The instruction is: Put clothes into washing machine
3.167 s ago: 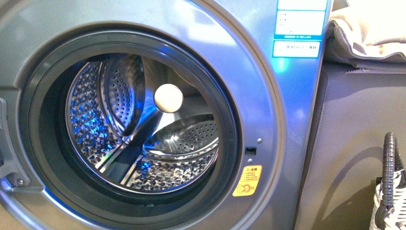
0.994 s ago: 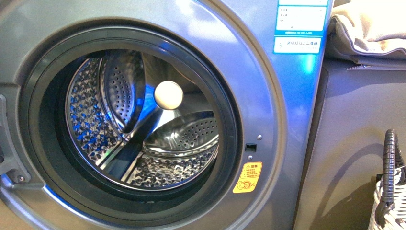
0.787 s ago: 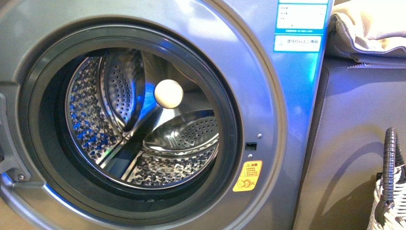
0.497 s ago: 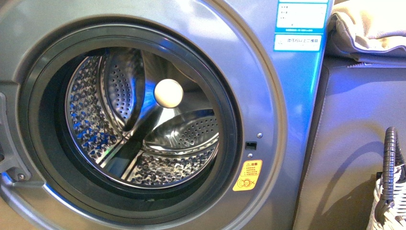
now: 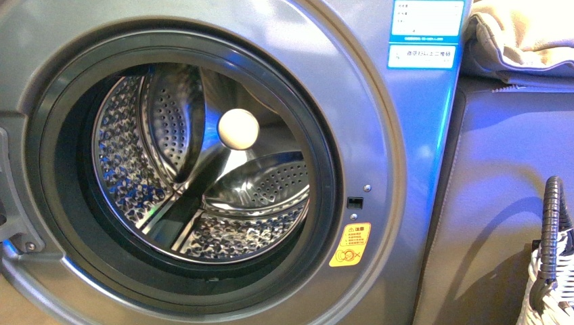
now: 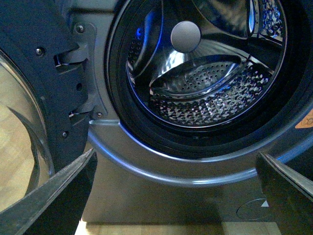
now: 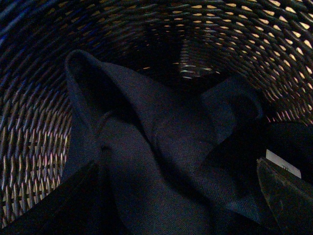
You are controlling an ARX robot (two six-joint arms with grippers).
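Porthole wide open on the silver-grey washing machine point(image 5: 379, 101), and the front view looks straight in. There is a dark rubber gasket point(image 5: 327, 177) round the mouth and a perforated steel drum point(image 5: 132, 156) behind it, with a pale round hub point(image 5: 238, 128) at the back. Nothing but metal shows inside the drum. A yellow warning sticker point(image 5: 350, 244) sits low on the front panel, just right of the opening, and a white label point(image 5: 425, 27) is up near the top corner. A beige cushion point(image 5: 524, 30) lies on the unit beside the machine. Down at the right edge is a white woven basket point(image 5: 549, 298) with its grey handle point(image 5: 552, 223) standing up.

Over to the left wrist view: the left gripper point(image 6: 176, 156) hangs in front of the lower rim of the opening, jaws spread wide and holding nothing. The door point(image 6: 34, 93) is swung out to the side, and there is pale wooden floor point(image 6: 146, 229) beneath the machine.

In the right wrist view, the right gripper point(image 7: 177, 164) is down inside the basket, with woven wall all around. Its fingers point(image 7: 288, 196) are parted, one on each side of the clothes point(image 7: 161, 147), and not clamped on them. The garment is dark navy, crumpled at the bottom of the basket, with a small white tag point(image 7: 282, 163) showing near one finger. Whether the fingertips touch the fabric I cannot tell; it is dim in there.
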